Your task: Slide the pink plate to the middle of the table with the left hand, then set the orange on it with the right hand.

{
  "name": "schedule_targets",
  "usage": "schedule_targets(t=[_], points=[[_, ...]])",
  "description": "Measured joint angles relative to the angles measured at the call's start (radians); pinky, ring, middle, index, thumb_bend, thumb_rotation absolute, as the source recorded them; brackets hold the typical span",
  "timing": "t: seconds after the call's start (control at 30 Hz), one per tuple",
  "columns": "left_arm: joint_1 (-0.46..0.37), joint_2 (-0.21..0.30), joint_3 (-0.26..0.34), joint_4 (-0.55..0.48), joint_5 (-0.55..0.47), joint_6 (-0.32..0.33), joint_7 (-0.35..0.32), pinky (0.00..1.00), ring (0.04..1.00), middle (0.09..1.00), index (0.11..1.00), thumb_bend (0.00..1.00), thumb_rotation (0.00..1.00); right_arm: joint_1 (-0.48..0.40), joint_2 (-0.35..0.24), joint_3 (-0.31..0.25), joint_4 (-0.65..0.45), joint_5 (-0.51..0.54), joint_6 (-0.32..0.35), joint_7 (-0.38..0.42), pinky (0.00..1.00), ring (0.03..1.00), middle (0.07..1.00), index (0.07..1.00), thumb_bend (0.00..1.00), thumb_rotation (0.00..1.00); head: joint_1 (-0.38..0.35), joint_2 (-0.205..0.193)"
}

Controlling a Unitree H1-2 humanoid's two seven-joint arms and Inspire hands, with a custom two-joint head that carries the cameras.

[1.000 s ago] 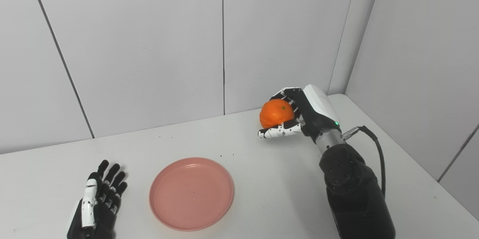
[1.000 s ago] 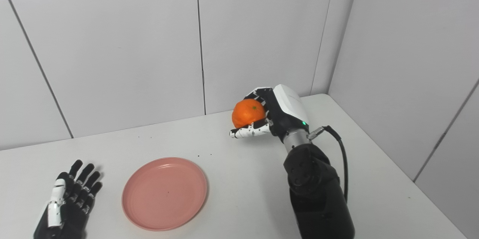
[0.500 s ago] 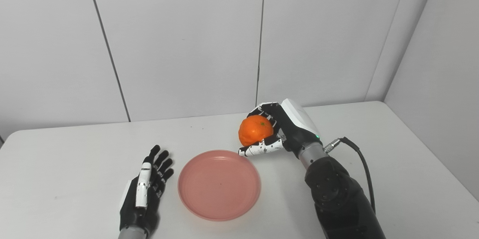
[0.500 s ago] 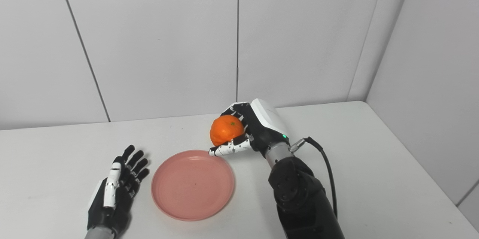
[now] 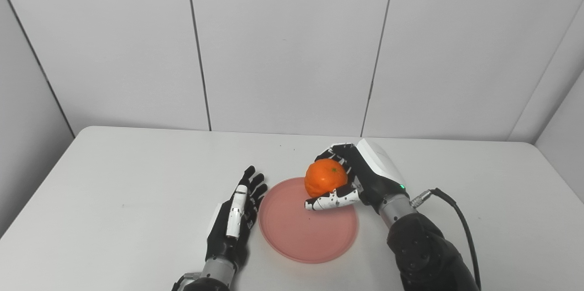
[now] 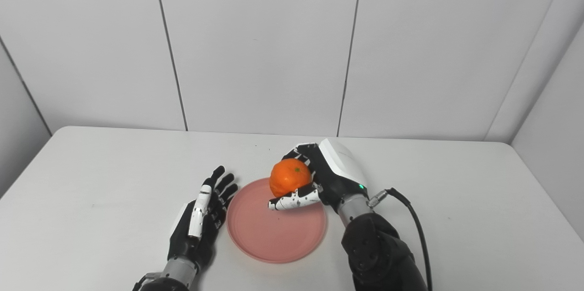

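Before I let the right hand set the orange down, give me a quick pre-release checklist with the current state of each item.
1. Orange held securely by the right hand: ok, fingers curl around it and the thumb sits under it.
2. Orange over the pink plate: ok, it sits over the plate's far right part, not its centre.
3. Plate near the middle of the table: ok.
4. Left hand out of the drop zone: ok, open beside the plate's left rim; whether it touches the rim, cannot tell.
5. Plate surface bare: ok.
6. Orange's height above the plate: cannot tell.
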Motion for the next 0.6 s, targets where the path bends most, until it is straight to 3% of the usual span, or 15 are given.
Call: schedule_targets(t=[0.37,0.6], points=[[0.000,-0.027,-0.010,0.023,0.028,-0.036,0.025,0.96,0.956,0.968,0.958,0.36,1.00,-0.006,0.001,0.059,0.135,-0.004,-0.046,-0.073,0.26,0.352,0.438,0.485,0.52,0.14,0.074,0.011],[-0.002,-0.033,-0.014,0.047,0.052,-0.080,0.036,0.96,0.940,0.958,0.949,0.36,1.00,-0.016,0.005,0.087,0.227,-0.004,-0.082,-0.120,0.23,0.329,0.426,0.486,0.52,0.14,0.077,0.017]])
